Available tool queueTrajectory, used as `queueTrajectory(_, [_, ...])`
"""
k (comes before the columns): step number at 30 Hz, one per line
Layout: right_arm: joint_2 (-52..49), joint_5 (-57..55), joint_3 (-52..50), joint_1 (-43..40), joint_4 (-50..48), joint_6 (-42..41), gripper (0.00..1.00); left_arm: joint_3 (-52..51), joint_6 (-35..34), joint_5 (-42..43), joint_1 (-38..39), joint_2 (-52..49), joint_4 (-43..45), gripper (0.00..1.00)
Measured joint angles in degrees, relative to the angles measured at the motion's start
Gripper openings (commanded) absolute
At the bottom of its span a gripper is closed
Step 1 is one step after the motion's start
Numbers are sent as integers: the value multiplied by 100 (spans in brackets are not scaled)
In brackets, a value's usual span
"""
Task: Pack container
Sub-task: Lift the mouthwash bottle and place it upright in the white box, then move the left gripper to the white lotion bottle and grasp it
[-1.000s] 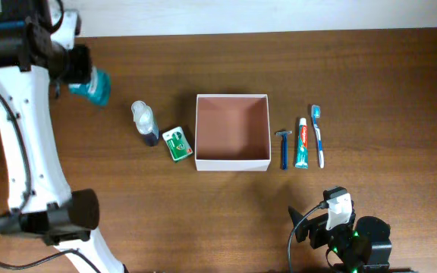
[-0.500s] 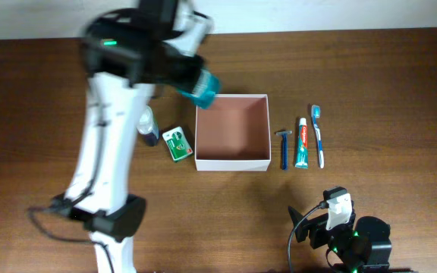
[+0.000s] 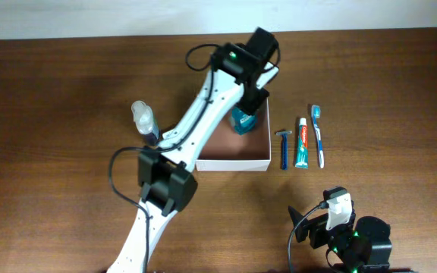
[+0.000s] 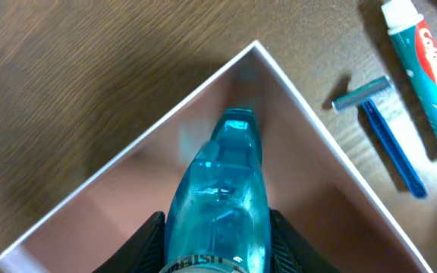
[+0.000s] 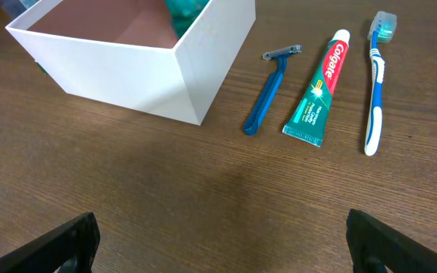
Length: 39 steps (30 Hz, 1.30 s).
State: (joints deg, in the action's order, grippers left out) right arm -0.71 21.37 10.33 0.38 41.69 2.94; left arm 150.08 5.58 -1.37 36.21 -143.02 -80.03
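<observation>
The container (image 3: 232, 161) is a square white box with a pinkish-brown floor at mid-table; it also shows in the left wrist view (image 4: 302, 114) and the right wrist view (image 5: 203, 53). My left gripper (image 3: 245, 106) is shut on a teal mouthwash bottle (image 3: 242, 120), which hangs inside the box near its right wall. In the left wrist view the bottle (image 4: 222, 189) sits between the black fingers (image 4: 218, 243). My right gripper (image 5: 220, 239) is open and empty over bare table near the front edge (image 3: 340, 220).
Right of the box lie a blue razor (image 3: 284, 147), a toothpaste tube (image 3: 302, 142) and a blue-white toothbrush (image 3: 318, 135). A small clear bottle with a dark base (image 3: 146, 123) stands left of the box. The left arm hides the table between them.
My left arm swung from the far left across the table with the mouthwash bottle and lowered it into the box. The green pack left of the box is now hidden. The right arm stayed still.
</observation>
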Motion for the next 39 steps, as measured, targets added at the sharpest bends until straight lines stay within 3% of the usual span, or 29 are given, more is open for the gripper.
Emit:
queueTrajectory(3, [0, 2, 0, 0, 2, 0, 99, 0, 0, -66, 83, -37, 76, 38])
queueTrajectory(5, [0, 2, 0, 0, 0, -2, 99, 0, 22, -76, 120, -37, 79, 85])
queueTrajectory(6, [0, 2, 0, 0, 0, 0, 99, 0, 28, -98, 140, -37, 55, 99])
queueTrajectory(16, [0, 2, 0, 0, 2, 2, 99, 1023, 0, -214, -7, -15, -1598, 96])
queueTrajectory(27, [0, 2, 0, 0, 2, 2, 99, 1244, -328, -181, -1093, 1615, -1644, 96])
queueTrajectory(33, [0, 0, 0, 0, 2, 0, 99, 767, -448, -55, -2203, 2577, -1646, 90])
queueTrajectory(36, [0, 0, 0, 0, 0, 0, 99, 111, -619, 7, -2546, 2651, -1637, 82])
queueTrajectory(39, [0, 0, 0, 0, 0, -2, 99, -791, -778, 63, -2693, 2485, -1451, 82])
